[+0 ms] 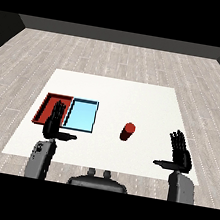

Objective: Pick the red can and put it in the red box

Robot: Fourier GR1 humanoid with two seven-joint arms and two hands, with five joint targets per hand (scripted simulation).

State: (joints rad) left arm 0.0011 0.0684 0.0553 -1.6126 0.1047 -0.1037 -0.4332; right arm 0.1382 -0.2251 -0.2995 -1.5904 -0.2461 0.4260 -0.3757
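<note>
Head view: a white bench (135, 93) stands on a grey plank floor (115, 57), seen from above and behind the two forearms.

Two shallow trays lie side by side, touching or nearly so, at the bench's left part. The red tray (46, 102) is the outer one, toward the left edge; the light blue tray (83, 113) is just to its right, nearer the middle. The visible floor of each tray shows only its own colour, with nothing lying in either. The near part of the red tray is hidden behind the left robot hand, so that part cannot be checked.

The red can (127, 131) stands upright on the bare bench, right of the blue tray and well apart from both trays. It sits roughly between the two hands, somewhat nearer the right side. No label, brand or writing can be made out on the can, the trays or the forearms.

The left robot hand (54, 123) is raised at the end of its grey forearm (40, 158), fingers straight and pointing away from the robot, thumb stuck out to the right. It is spread flat and holds nothing; in the picture it overlaps the near edge of the red tray, and whether it touches the tray cannot be told.

The right robot hand (180, 155) is held up near the bench's right front corner, fingers straight and slightly fanned, thumb stuck out to the left toward the can. It too is spread wide, holds nothing and stays well apart from the can.
</note>
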